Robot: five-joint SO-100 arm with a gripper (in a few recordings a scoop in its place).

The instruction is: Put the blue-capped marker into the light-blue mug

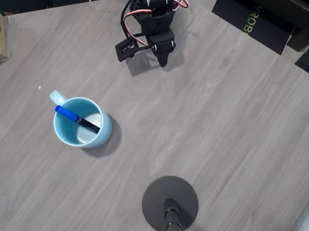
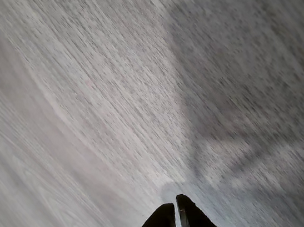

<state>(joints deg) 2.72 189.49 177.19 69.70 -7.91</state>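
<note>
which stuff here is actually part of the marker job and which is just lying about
Part of the job:
- blue-capped marker, leaning inside the mug, cap end up at the rim
- light-blue mug, upright on the table
- gripper, away from the mug, jaws together and holding nothing

Just lying about:
- black round stand base at the table's near edge
- black box off the table's corner

A black box (image 1: 257,16) at the table edge reads "ROB".
</note>
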